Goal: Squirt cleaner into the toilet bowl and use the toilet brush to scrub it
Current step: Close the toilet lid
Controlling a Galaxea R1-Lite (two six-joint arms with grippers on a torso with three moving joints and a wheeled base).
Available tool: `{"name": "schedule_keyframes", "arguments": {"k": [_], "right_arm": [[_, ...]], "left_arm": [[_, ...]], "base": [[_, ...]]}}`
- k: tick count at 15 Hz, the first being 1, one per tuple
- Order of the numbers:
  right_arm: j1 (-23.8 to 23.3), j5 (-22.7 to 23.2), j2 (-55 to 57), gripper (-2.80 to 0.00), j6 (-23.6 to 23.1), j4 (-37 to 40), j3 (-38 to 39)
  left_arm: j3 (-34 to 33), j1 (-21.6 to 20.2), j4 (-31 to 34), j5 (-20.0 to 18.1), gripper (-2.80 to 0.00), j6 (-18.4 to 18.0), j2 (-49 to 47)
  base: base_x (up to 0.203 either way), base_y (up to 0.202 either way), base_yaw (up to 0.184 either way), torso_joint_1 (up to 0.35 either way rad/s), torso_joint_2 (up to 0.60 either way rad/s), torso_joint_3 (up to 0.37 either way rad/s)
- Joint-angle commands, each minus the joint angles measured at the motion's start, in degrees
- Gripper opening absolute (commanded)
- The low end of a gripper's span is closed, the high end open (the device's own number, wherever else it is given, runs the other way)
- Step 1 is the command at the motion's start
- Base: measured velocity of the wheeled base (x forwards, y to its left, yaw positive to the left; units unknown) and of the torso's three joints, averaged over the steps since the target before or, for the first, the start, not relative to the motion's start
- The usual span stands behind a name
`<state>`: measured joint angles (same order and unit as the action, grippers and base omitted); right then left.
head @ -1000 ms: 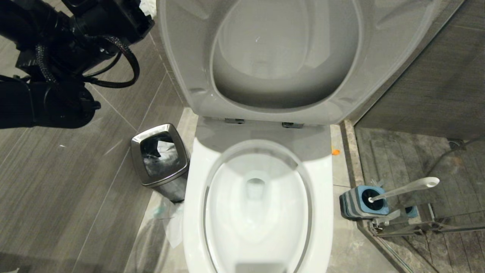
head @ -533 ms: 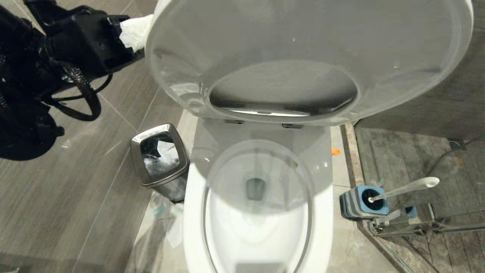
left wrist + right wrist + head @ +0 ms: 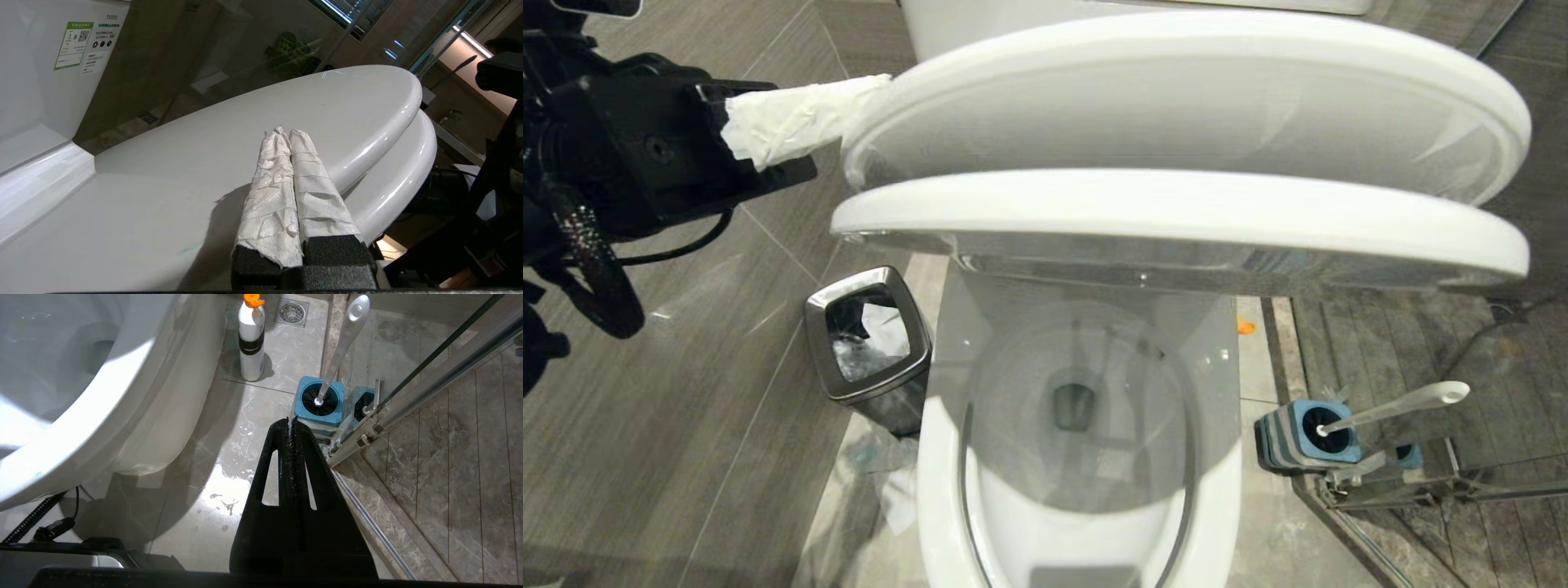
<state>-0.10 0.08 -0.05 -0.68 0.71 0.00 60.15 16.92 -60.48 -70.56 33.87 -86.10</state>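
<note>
The toilet bowl (image 3: 941,490) stands open at the middle, its white lid (image 3: 1176,98) and seat (image 3: 1176,216) hanging half lowered over it. My left gripper (image 3: 874,86), fingers wrapped in white paper, is shut and lies against the top of the lid (image 3: 184,163) near its side edge; its tips (image 3: 286,132) press together with nothing between them. The toilet brush (image 3: 1405,404) leans in its grey-and-blue holder (image 3: 1298,441) on the floor to the right. My right gripper (image 3: 291,424) is shut and empty, low beside the bowl (image 3: 81,396), just short of the holder (image 3: 320,402). A white cleaner bottle (image 3: 251,339) with an orange cap stands beyond.
A small steel waste bin (image 3: 870,343) with paper in it stands left of the bowl. A glass shower door on a metal rail (image 3: 1421,490) runs right behind the brush holder. The white cistern (image 3: 36,61) rises behind the lid. A floor drain (image 3: 291,311) lies past the bottle.
The lid and seat have swung down from nearly upright to about half lowered over the bowl. My left gripper has come down and toward me with the lid. The right arm has kept still.
</note>
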Motion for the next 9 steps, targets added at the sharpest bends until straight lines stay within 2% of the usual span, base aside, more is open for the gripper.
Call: {"name": "schedule_keyframes", "arguments": {"k": [1, 6, 9], "right_arm": [[0.01, 0.01, 0.05, -2.80, -0.02, 0.00, 0.00], [0.01, 0.01, 0.05, -2.80, -0.02, 0.00, 0.00], [0.01, 0.01, 0.05, -2.80, -0.02, 0.00, 0.00]], "left_arm": [[-1.84, 0.04, -0.27, 0.00, -2.80, 0.20, 1.48], [-3.38, 0.04, -0.60, 2.91, -2.80, -0.43, 2.16], [-3.37, 0.04, -0.69, 4.92, -2.80, -2.89, 2.19]], "base": [[0.000, 0.000, 0.000, 0.000, 0.00, 0.000], [0.000, 0.000, 0.000, 0.000, 0.00, 0.000], [0.000, 0.000, 0.000, 0.000, 0.00, 0.000]]}}
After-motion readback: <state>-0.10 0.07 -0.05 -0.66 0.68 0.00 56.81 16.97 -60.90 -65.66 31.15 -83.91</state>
